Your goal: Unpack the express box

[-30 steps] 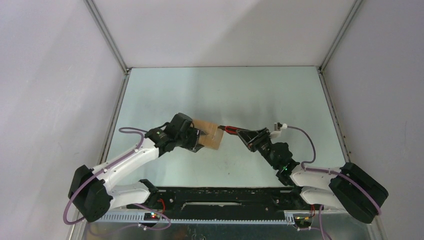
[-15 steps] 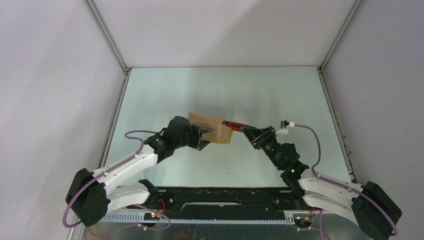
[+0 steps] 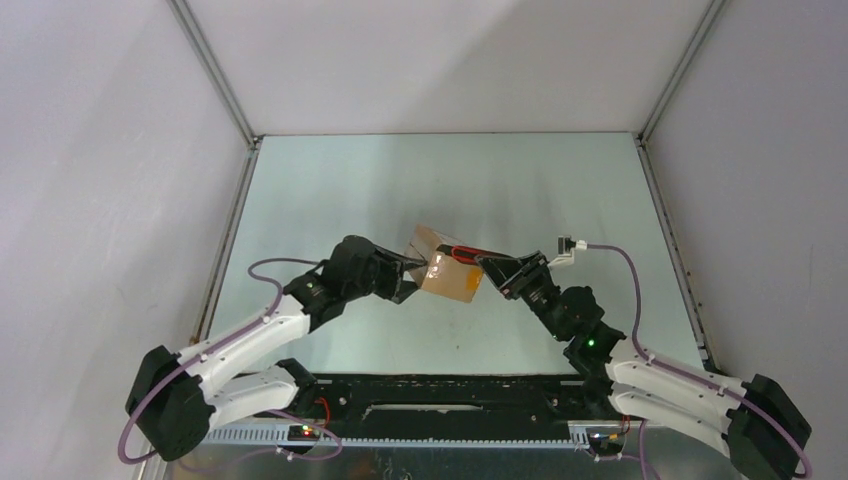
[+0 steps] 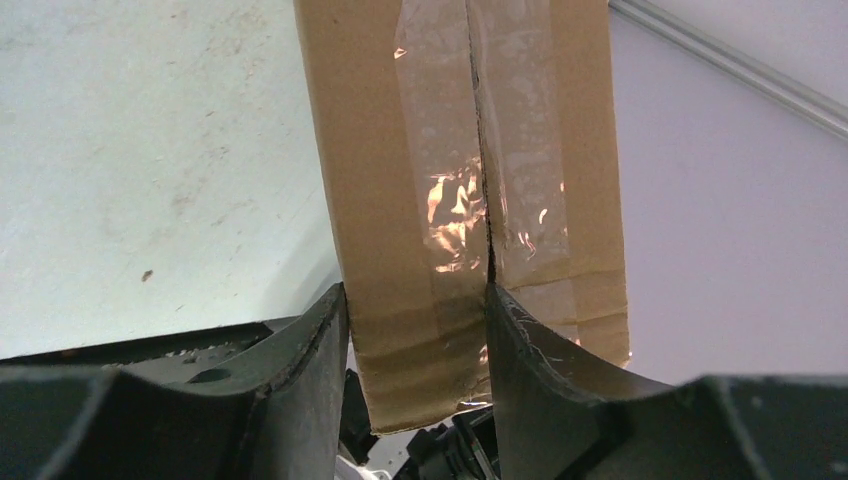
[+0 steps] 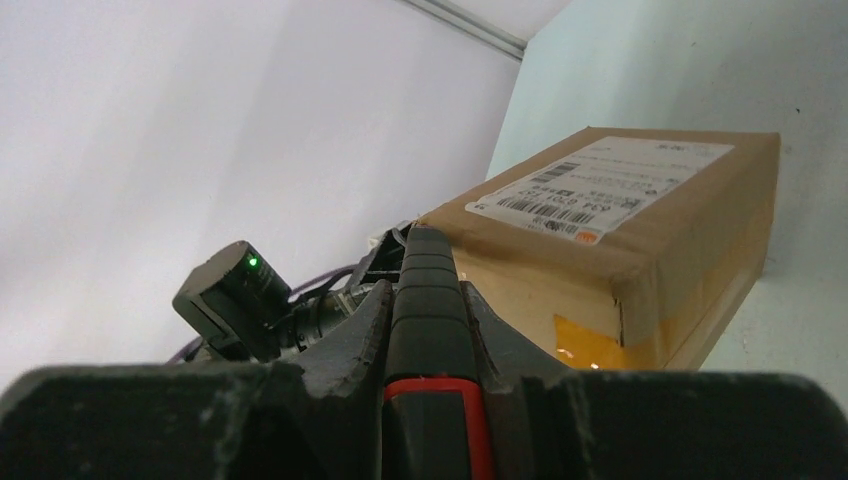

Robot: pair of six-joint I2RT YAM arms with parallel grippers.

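Our left gripper (image 4: 417, 305) pinching the box (image 3: 447, 278) from 9 o'clock, right gripper (image 3: 492, 268) clamping the knife (image 3: 462, 252) — at the box's 2 o'clock

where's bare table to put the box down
Far half of the table, between the express box and back wall, is bare; also the near strip before the base rail. Crowded mid-table: left claw, box, utility knife, right claw.

A red-and-black knife (image 5: 430, 300) points away from the right wrist camera. The pale green worktop (image 3: 400, 180) is faintly scuffed. Metal rails (image 3: 225, 245) edge it, with plain white walls (image 3: 100, 150) rising around.
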